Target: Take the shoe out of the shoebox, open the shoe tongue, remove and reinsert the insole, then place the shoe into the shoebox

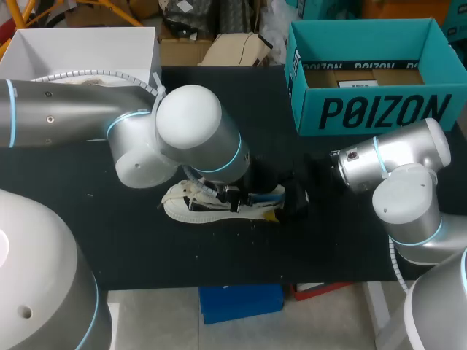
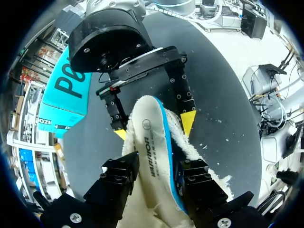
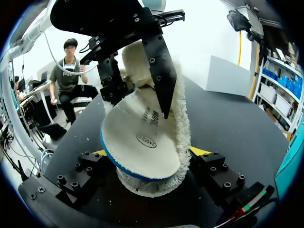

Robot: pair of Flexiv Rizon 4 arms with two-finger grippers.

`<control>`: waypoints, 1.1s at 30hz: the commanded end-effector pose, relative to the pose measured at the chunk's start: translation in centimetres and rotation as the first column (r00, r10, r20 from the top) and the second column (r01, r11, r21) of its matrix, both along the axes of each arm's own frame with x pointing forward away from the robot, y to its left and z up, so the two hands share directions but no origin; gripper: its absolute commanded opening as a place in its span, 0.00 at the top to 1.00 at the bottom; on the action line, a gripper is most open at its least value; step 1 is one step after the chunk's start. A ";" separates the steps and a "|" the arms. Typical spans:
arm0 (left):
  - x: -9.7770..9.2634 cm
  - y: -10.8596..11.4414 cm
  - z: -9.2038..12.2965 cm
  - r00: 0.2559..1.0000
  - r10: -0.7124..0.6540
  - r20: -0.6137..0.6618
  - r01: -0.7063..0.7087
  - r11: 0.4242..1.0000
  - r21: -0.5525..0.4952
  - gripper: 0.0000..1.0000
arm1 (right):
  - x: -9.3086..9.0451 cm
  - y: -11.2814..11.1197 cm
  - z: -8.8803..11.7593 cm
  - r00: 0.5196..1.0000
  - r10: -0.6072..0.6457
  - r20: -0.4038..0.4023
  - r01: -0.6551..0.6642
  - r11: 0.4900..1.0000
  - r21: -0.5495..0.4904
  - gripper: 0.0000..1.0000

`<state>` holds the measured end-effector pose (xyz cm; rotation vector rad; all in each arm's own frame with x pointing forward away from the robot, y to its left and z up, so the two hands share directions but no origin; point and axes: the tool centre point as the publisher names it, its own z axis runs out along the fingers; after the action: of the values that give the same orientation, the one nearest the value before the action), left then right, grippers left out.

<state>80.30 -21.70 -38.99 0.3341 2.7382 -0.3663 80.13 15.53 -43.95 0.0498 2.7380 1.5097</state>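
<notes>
Two claws are meeting over one shoe, which is standing upright on the black tabletop, in front of and apart from the teal shoebox.

I am seeing the left claw reaching for the insole. Its black fingers are open on either side of the white, blue-edged insole. The insole is standing partly out of the shoe's fleecy opening, with its free end curling towards the right claw.

In the right wrist view, the right claw is spread wide around the shoe's end. Its yellow fingertips are lying against the fleecy sides, one on each flank, so it is gripping the shoe itself. The insole is arching above it.

From overhead, my left arm is stretching in from the left, its thick wrist bending down over the shoe's middle. My right arm is folding in from the right, with its forearm lying low and roughly level and its claw pointing at the shoe's end.
</notes>
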 end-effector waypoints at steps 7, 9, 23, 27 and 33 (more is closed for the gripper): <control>0.3 -0.9 -0.2 1.000 -0.004 -0.001 0.004 1.000 -0.008 1.00 | 0.1 0.0 -0.2 1.000 -0.001 -0.001 0.001 1.000 -0.002 1.00; 0.0 -0.7 0.0 1.000 0.001 0.000 -0.001 1.000 -0.005 1.00 | 0.1 0.0 -0.2 1.000 -0.001 -0.001 0.001 1.000 -0.002 1.00; -4.2 0.0 4.7 0.998 -0.061 -0.011 0.059 0.991 -0.122 1.00 | 0.1 0.0 -0.2 1.000 -0.001 -0.001 0.001 1.000 -0.002 1.00; -5.2 -0.7 7.3 0.995 -0.102 -0.009 0.098 0.971 -0.217 1.00 | 0.1 0.0 -0.2 1.000 -0.001 -0.001 0.001 1.000 -0.002 1.00; -6.8 -2.3 12.3 0.990 -0.143 -0.022 0.124 0.918 -0.378 1.00 | 0.1 0.0 -0.2 1.000 -0.001 -0.001 0.001 1.000 -0.002 1.00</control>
<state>74.33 -25.74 -28.90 0.3895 2.6303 -0.8284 80.14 15.53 -43.95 0.0497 2.7380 1.5096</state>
